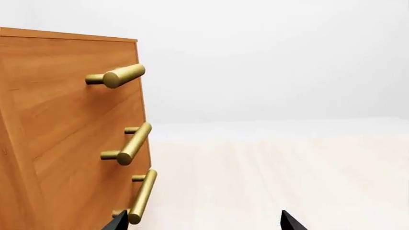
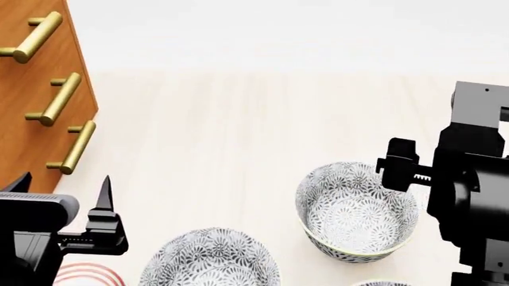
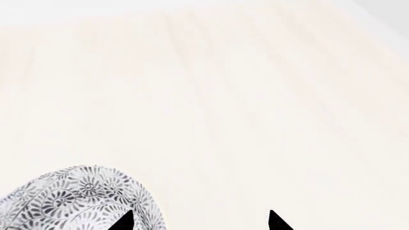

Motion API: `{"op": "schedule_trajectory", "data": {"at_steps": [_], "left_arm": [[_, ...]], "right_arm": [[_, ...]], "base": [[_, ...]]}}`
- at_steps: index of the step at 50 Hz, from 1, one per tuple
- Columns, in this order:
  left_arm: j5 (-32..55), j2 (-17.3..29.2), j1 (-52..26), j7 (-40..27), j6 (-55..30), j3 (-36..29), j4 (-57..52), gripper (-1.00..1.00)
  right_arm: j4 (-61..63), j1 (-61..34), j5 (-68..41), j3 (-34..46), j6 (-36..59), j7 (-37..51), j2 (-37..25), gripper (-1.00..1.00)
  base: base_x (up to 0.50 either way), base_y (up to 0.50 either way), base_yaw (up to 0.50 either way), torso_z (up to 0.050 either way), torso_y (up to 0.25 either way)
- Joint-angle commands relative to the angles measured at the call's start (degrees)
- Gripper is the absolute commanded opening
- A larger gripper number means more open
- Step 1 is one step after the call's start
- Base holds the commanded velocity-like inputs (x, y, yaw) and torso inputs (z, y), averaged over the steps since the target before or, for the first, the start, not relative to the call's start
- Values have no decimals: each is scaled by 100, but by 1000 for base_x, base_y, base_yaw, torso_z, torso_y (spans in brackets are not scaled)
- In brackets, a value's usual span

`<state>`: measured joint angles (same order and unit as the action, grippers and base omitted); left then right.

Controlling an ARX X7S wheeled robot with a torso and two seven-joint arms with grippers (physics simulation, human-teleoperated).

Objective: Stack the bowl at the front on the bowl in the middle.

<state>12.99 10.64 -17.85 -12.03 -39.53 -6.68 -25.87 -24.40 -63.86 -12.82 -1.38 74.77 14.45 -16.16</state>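
Three look-alike white bowls with a grey floral pattern stand on the pale table. One bowl is only a sliver at the head view's lower edge. The bowl in the middle (image 2: 211, 259) sits lower left of centre. The bowl (image 2: 356, 214) at the front is on the right. My right gripper (image 2: 402, 167) (image 3: 199, 223) hangs open just over that front bowl's right rim. One bowl's outer wall (image 3: 70, 201) shows beside one fingertip; I cannot tell which bowl. My left gripper (image 2: 62, 187) (image 1: 204, 223) is open and holds nothing, near the drawers.
A wooden drawer cabinet (image 2: 32, 89) (image 1: 64, 134) with brass bar handles (image 1: 131, 143) stands at the left, close to my left gripper. A flat red-ringed plate (image 2: 83, 275) lies at the lower left, partly behind the left arm.
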Motion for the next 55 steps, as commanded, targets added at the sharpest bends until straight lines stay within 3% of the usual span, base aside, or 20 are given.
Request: {"op": "schedule_trajectory", "data": {"at_steps": [1,6,15,55], "left_arm": [[31,18,-60,-11,28,-44,119,100],[37,27,-75,-16,53,-70,161,100],[66,57,-98,-34,42,-89,158,100],[196,175,-111,-123,3,-125,123,100]], "right_arm": [[-788,-378,-66,114,117,-246,-113,100],[-1860,-680,-149,187,-189,-626,-106,100],[-2548,-905,-139,138,-475,-680,-97,100],[-3650,-990,32,611,-1204,-1086,98,100]], "base": [[0,0,0,0,0],[0,0,0,0,0],[0,0,0,0,0],[0,0,0,0,0]]}}
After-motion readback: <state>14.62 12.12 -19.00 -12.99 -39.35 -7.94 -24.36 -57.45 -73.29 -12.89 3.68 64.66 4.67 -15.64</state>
